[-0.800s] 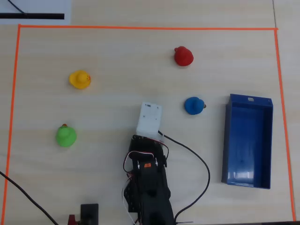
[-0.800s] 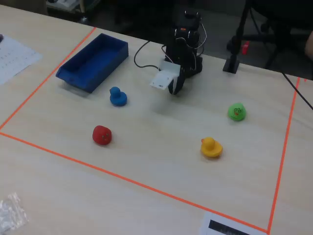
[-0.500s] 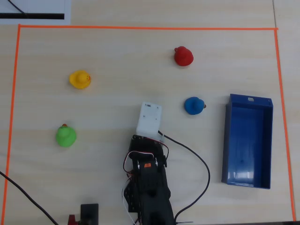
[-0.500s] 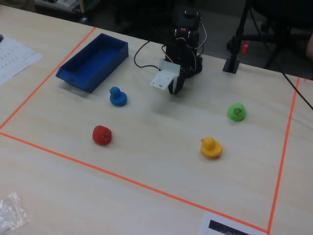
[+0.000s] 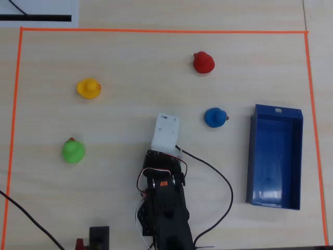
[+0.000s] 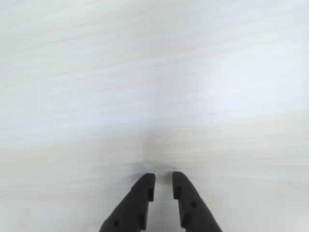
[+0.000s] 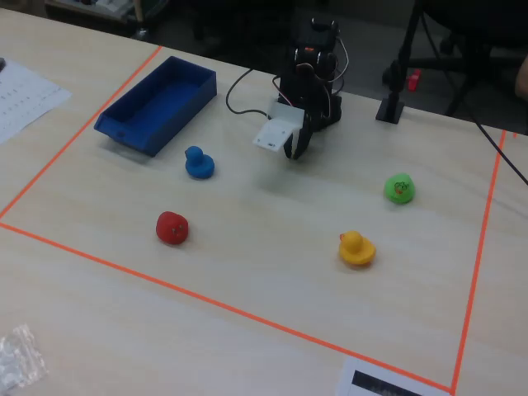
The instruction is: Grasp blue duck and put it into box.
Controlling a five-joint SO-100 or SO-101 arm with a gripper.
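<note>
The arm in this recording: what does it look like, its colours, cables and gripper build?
A black arm with a white boxy block near its wrist. Black cables and thin red and white wires loop around it. The gripper has two matte black fingers tapering to narrow tips.
</note>
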